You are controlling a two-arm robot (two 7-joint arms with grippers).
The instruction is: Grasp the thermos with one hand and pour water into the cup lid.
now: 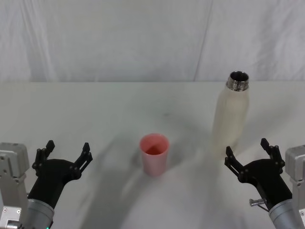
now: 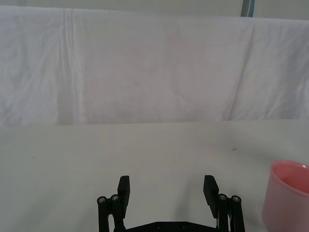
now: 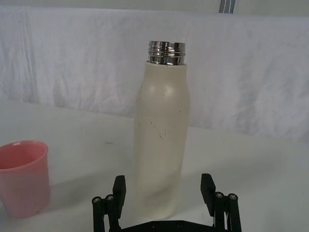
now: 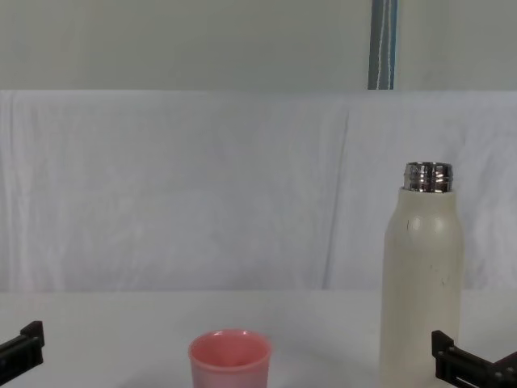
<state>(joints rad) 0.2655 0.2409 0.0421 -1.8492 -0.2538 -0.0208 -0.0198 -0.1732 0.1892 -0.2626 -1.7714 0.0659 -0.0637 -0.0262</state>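
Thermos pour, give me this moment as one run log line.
right gripper: open, near cream-white matte thermos | thermos: upright, uncapped | small pink plastic cup lid: upright | left gripper: open, idle

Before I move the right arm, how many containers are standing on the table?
2. The thermos stands upright on the right side, just beyond the open right gripper. The cup lid stands upright near the table's middle, left of the thermos and apart from it.

White table; thermos, cup lid

head view looks down over the table; chest view low, side-on; both wrist views face forward, sharing the cup lid.
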